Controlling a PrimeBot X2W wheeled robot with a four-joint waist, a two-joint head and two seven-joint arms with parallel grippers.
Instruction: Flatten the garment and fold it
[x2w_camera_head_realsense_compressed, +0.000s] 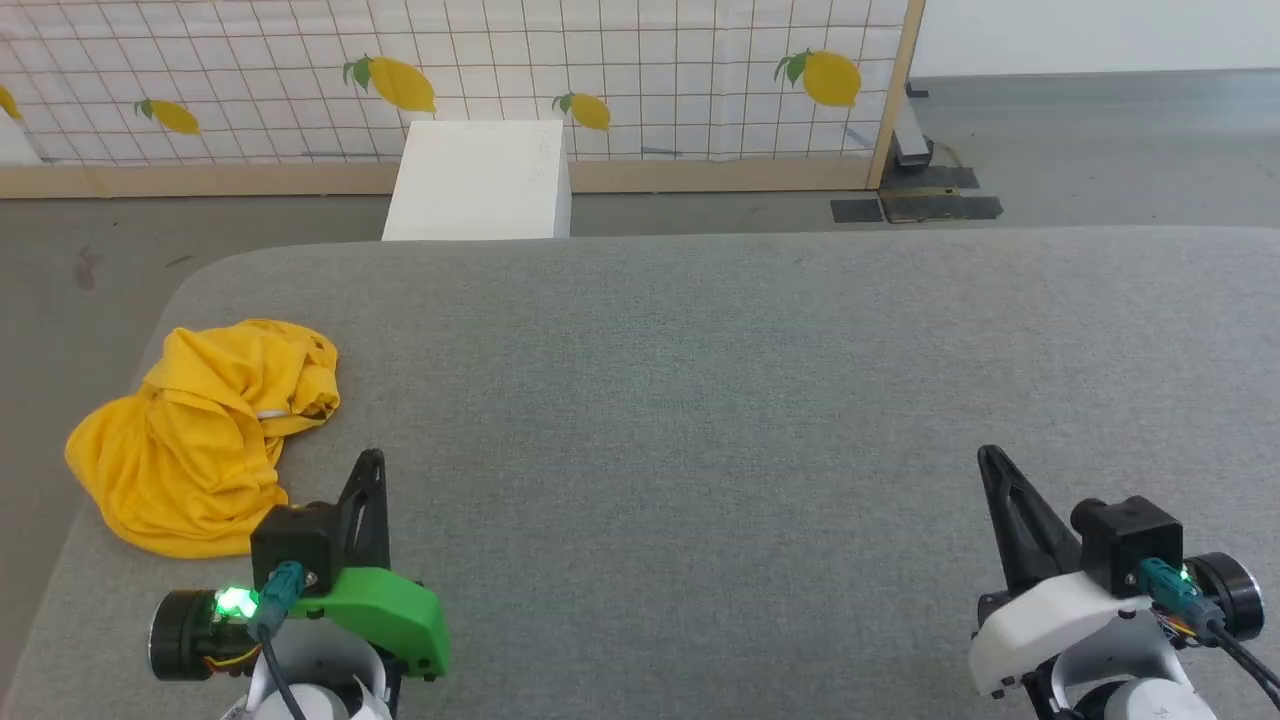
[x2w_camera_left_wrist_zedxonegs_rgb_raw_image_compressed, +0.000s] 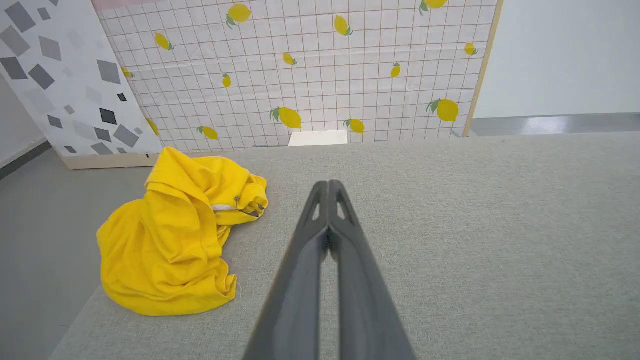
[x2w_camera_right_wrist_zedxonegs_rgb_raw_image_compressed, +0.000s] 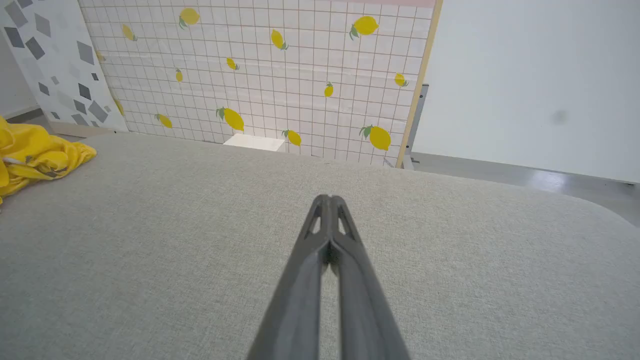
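Observation:
The garment (x2w_camera_head_realsense_compressed: 200, 435) is a bright yellow T-shirt lying crumpled in a heap at the left end of the grey table (x2w_camera_head_realsense_compressed: 700, 400), close to the table's left edge. It also appears in the left wrist view as the garment (x2w_camera_left_wrist_zedxonegs_rgb_raw_image_compressed: 170, 240) and at the left edge of the right wrist view as the garment (x2w_camera_right_wrist_zedxonegs_rgb_raw_image_compressed: 35, 155). My left gripper (x2w_camera_head_realsense_compressed: 372, 458) is shut and empty, just right of the heap and nearer to me. In its own view the left gripper (x2w_camera_left_wrist_zedxonegs_rgb_raw_image_compressed: 328, 184) has both fingers pressed together. My right gripper (x2w_camera_head_realsense_compressed: 988, 455) is shut and empty at the lower right, far from the shirt; the right gripper (x2w_camera_right_wrist_zedxonegs_rgb_raw_image_compressed: 329, 197) shows closed fingers.
A white box (x2w_camera_head_realsense_compressed: 480, 180) stands on the floor beyond the table's far edge. Behind it runs a lemon-print grid panel (x2w_camera_head_realsense_compressed: 600, 70) with a wooden post (x2w_camera_head_realsense_compressed: 895, 95). The table's left edge and rounded corner (x2w_camera_head_realsense_compressed: 190, 280) lie beside the shirt.

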